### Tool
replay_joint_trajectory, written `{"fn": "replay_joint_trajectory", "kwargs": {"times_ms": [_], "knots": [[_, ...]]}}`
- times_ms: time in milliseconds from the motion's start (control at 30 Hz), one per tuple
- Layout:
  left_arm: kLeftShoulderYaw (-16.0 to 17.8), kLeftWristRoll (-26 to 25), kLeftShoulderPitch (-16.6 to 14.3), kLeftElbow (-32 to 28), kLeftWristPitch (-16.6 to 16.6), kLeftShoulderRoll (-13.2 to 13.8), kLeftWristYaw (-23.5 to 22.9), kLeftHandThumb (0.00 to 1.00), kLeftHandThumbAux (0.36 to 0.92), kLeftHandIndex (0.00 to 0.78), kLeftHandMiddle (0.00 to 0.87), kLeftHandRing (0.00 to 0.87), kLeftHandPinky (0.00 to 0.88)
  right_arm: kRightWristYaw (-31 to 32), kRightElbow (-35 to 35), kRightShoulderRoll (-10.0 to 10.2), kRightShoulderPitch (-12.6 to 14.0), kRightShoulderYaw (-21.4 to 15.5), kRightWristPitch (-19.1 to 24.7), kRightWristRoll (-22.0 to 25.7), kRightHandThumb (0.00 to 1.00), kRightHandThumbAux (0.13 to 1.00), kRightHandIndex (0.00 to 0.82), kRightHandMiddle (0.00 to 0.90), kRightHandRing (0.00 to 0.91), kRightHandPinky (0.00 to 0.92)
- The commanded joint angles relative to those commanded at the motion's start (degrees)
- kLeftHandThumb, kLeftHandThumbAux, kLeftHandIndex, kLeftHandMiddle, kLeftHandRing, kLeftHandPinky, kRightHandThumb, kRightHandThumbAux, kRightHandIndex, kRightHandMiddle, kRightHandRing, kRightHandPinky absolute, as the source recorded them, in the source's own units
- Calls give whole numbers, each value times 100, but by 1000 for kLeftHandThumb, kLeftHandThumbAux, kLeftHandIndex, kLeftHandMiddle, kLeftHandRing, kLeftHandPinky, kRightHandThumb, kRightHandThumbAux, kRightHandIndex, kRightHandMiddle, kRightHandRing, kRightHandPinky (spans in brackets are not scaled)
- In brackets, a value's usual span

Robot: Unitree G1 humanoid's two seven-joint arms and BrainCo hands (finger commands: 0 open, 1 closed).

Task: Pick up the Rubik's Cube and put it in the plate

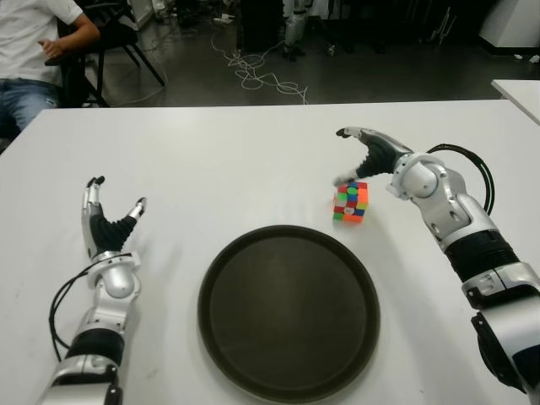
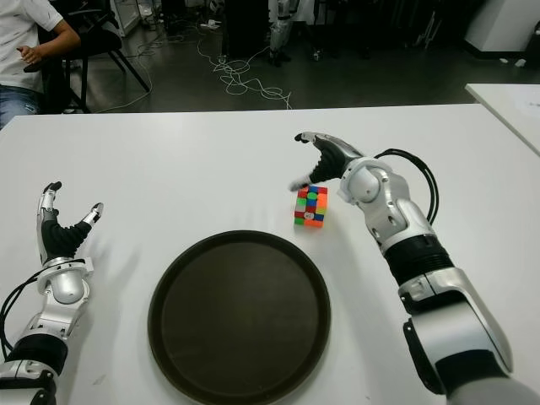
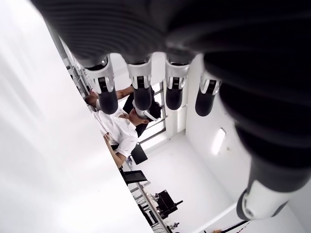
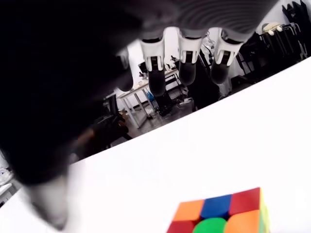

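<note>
Big white table (image 1: 253, 160), round dark plate (image 1: 288, 314) at lower centre holding nothing. Right hand (image 1: 364, 158), fingers spread and grasping nothing, hovers just above the multicoloured Rubik's Cube (image 1: 351, 202), right of centre. It should lower squarely, then pinch 2 opposite faces. Left hand (image 1: 108, 221), lower left, fingers released.

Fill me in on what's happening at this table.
A humanoid robot is reaching its right hand over a multicoloured Rubik's Cube on the white table. The fingers are spread above the cube and have not closed on it. The round dark plate sits empty just in front of the cube, nearer the robot. The left hand is open, left of the plate, holding nothing. A person sits in the background.
</note>
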Motion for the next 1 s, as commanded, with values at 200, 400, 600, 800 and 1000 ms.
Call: {"fn": "replay_joint_trajectory", "kwargs": {"times_ms": [200, 400, 600, 800, 1000], "knots": [[31, -39, 15, -26, -40, -17, -28, 0, 695, 8, 3, 1, 29, -40, 413, 156, -77, -340, -144, 491, 0, 551, 0, 0, 0, 0], [28, -30, 32, -66, 5, -21, -25, 0, 690, 5, 1, 0, 20, 137, 523, 219, -132, -491, -29, 800, 0, 490, 0, 0, 0, 0], [15, -4, 34, -72, 29, -27, 3, 0, 687, 9, 8, 0, 19, 408, 592, 233, -195, -585, 125, 1063, 0, 473, 0, 0, 0, 0], [16, 6, 32, -53, 46, -19, 9, 0, 674, 7, 15, 0, 27, 490, 557, 196, -204, -537, 255, 1029, 0, 477, 0, 0, 0, 0], [17, 15, 16, -13, 23, -7, 26, 0, 676, 14, 31, 16, 33, 415, 458, 165, -157, -472, 245, 896, 0, 484, 0, 0, 0, 0]]}}
